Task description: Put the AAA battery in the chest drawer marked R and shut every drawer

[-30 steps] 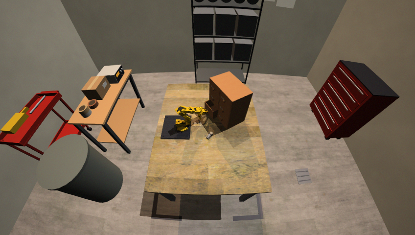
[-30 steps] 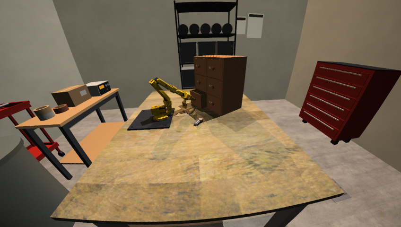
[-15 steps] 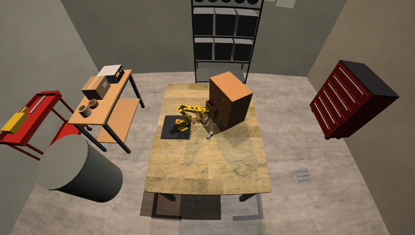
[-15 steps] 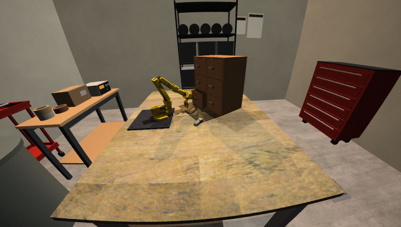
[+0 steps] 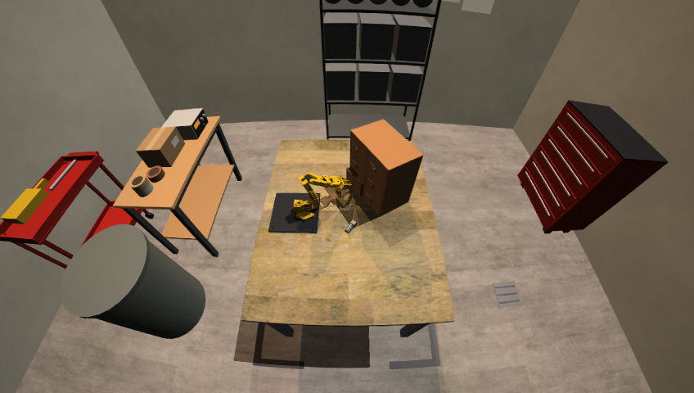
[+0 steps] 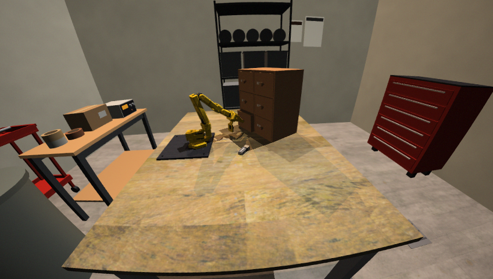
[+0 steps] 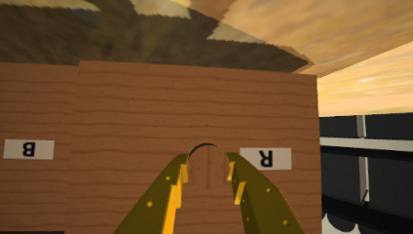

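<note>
Wrist view, from left to right: a B label (image 7: 28, 149), then the gripper (image 7: 206, 176) squeezed tight on the round knob (image 7: 207, 168) of the R drawer (image 7: 195, 97), likely so it can slide the drawer. The small battery-like thing (image 5: 349, 226) lies on the table (image 5: 340, 291), near the chest (image 5: 389, 146).

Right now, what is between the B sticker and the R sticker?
In the wrist view, the round wooden knob of the R drawer, with the hand shut on it.
</note>
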Available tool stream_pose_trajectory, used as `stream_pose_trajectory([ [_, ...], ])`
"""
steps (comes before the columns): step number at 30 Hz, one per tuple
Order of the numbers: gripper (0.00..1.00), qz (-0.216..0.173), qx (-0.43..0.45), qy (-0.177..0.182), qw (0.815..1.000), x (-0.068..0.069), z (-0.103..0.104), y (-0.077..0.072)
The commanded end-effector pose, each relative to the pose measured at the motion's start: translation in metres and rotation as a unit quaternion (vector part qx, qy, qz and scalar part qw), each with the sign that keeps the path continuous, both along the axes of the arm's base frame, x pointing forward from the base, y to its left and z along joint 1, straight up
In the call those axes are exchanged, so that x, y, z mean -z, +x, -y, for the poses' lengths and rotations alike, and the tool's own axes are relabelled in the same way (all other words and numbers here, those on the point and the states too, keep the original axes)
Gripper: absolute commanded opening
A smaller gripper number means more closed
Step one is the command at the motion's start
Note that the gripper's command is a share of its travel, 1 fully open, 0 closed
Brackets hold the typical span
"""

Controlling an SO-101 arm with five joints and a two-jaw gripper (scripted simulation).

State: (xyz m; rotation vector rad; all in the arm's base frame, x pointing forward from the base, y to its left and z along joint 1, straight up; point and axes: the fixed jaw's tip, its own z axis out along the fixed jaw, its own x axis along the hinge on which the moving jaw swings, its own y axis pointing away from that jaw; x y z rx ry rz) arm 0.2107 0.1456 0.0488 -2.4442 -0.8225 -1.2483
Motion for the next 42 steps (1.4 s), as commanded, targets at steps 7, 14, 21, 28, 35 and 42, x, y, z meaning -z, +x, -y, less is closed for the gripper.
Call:
stream_pose_trajectory([
  [7, 0.0, -0.002, 0.002, 0.004, 1.0, 0.0, -0.008, 0.011],
  [14, 0.0, -0.002, 0.002, 0.004, 1.0, 0.0, -0.01, 0.013],
  [21, 0.0, -0.002, 0.004, 0.004, 1.0, 0.0, -0.014, 0.02],
  [28, 0.0, -0.002, 0.004, 0.004, 1.0, 0.0, -0.016, 0.023],
  [35, 0.0, 0.0, 0.003, 0.004, 1.0, 0.0, -0.015, 0.022],
  [42, 0.0, 0.001, 0.002, 0.003, 1.0, 0.0, -0.014, 0.021],
])
